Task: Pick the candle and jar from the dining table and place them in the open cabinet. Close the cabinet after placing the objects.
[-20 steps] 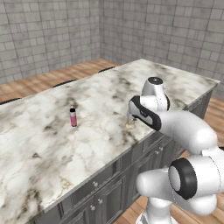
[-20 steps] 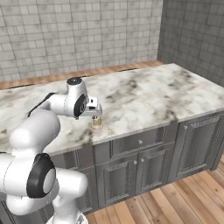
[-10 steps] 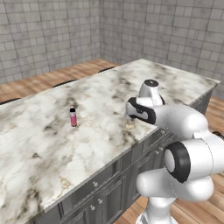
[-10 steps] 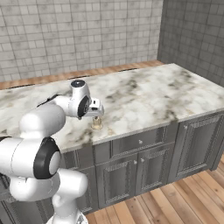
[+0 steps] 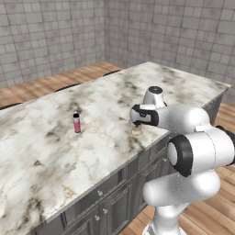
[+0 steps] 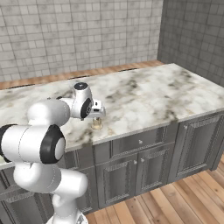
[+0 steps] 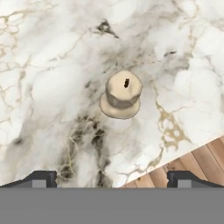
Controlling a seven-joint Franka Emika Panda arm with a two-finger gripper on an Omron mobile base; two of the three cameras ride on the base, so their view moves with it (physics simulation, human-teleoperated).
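The candle (image 7: 121, 94), a squat cream piece with a knobbed top, stands upright on the marble dining table (image 5: 55, 151) close to its front edge. From the base cameras I see the candle (image 5: 137, 131) (image 6: 97, 124) directly under the hand. My gripper (image 7: 113, 178) (image 5: 137, 121) (image 6: 99, 114) hovers just above it, pointing down, open, with nothing between the fingers. In the hand view the candle lies ahead of the two fingertips (image 7: 41, 177), apart from them. The cabinet is out of view.
The slim pink jar with a black cap (image 5: 76, 123) stands further left on the table. The table's front edge (image 7: 175, 153) runs just beside the candle, with wooden floor below. Dark grey base cupboards (image 6: 140, 162) sit under the slab.
The arm's elbow has risen higher and the hand has shifted slightly over the candle. The gripper stays open and the candle has not moved.
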